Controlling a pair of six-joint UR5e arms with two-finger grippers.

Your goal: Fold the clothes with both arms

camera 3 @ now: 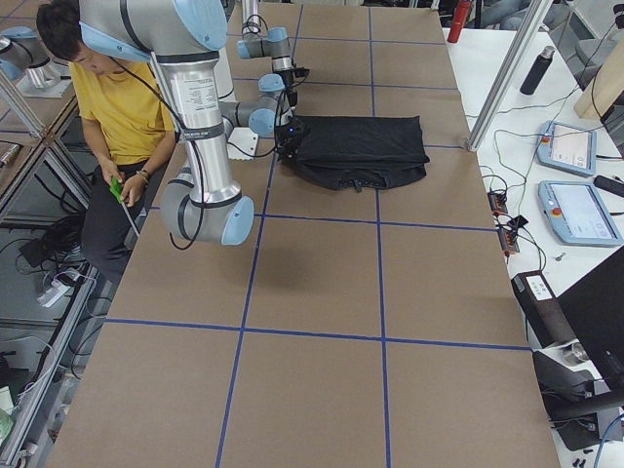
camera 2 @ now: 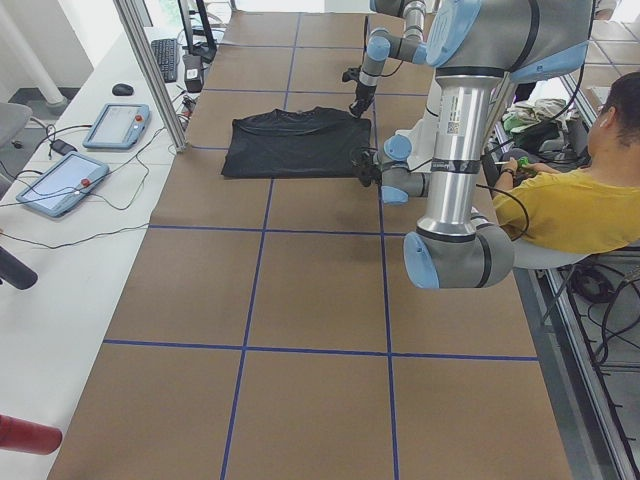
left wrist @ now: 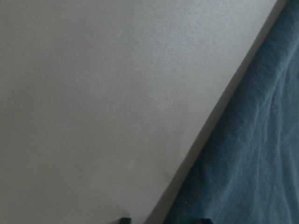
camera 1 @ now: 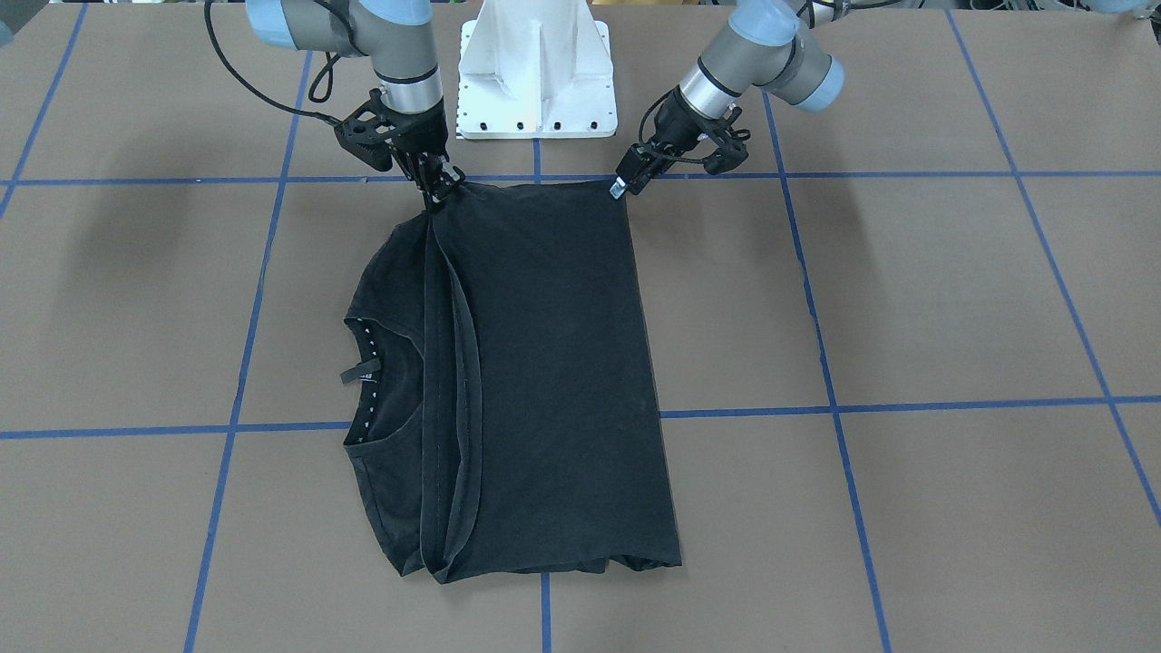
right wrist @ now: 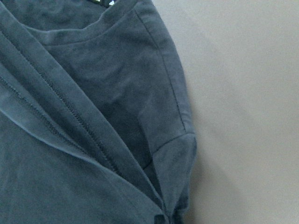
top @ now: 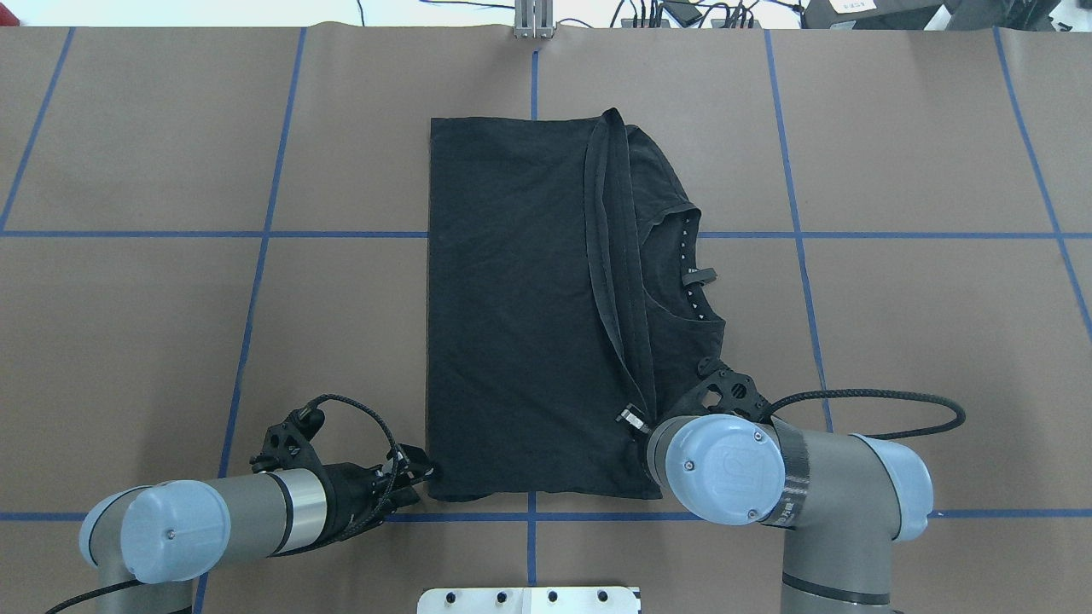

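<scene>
The clothes, one black T-shirt (camera 1: 544, 363) (top: 512, 298), lie folded lengthwise on the brown table, the white-dotted collar (camera 1: 372, 381) (top: 691, 273) showing at one side. My right gripper (camera 1: 437, 192) (top: 633, 418) is shut on the bunched hem layers at the shirt's near corner (right wrist: 167, 219), and the fabric rises to it. My left gripper (camera 1: 624, 186) (top: 422, 472) sits at the other near corner. In the left wrist view its tips (left wrist: 165, 220) stand apart, open, with the flat shirt edge (left wrist: 252, 140) running between them.
The white pedestal base (camera 1: 535, 82) (top: 529, 599) stands just behind both grippers. Blue tape lines grid the table. A seated person in a yellow shirt (camera 2: 580, 200) (camera 3: 117, 97) is beside the robot. Tablets (camera 2: 115, 125) lie on the side bench.
</scene>
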